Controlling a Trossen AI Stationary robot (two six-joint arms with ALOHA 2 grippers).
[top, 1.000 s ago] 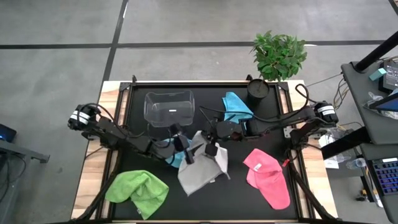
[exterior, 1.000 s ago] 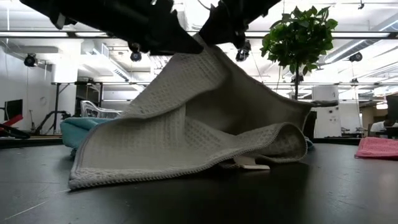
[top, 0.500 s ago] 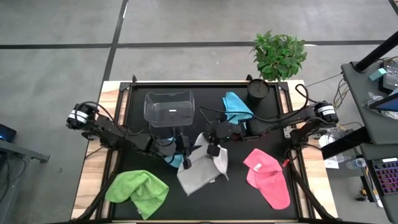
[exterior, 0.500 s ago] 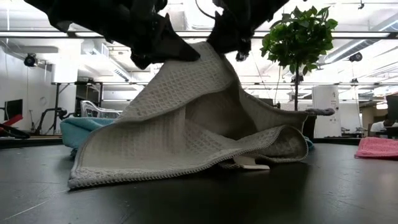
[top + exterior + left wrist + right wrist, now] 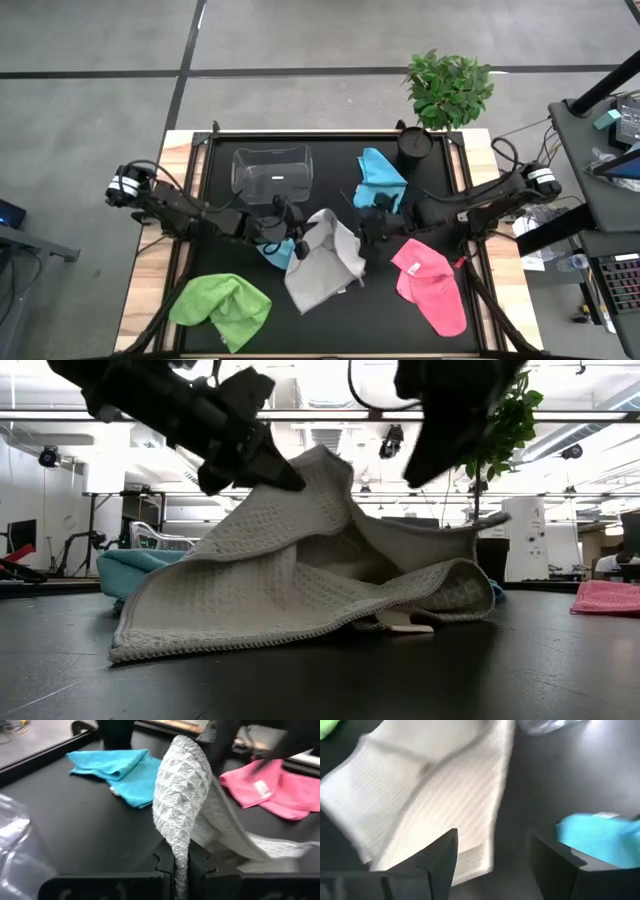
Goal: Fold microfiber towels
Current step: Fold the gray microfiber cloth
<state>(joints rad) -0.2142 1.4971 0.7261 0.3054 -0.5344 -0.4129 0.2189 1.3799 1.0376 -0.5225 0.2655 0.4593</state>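
Grey-white towel (image 5: 325, 260), blue towel (image 5: 378, 172), pink towel (image 5: 430, 285), plant (image 5: 448, 88)

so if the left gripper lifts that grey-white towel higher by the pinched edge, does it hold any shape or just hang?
Probably just hangs. The grey-white towel already droops in soft folds from the left gripper, shut on one edge. It likely drags rather than slides: its waffle weave looks grippy on the table. Seemingly light, since one pinch holds it up.
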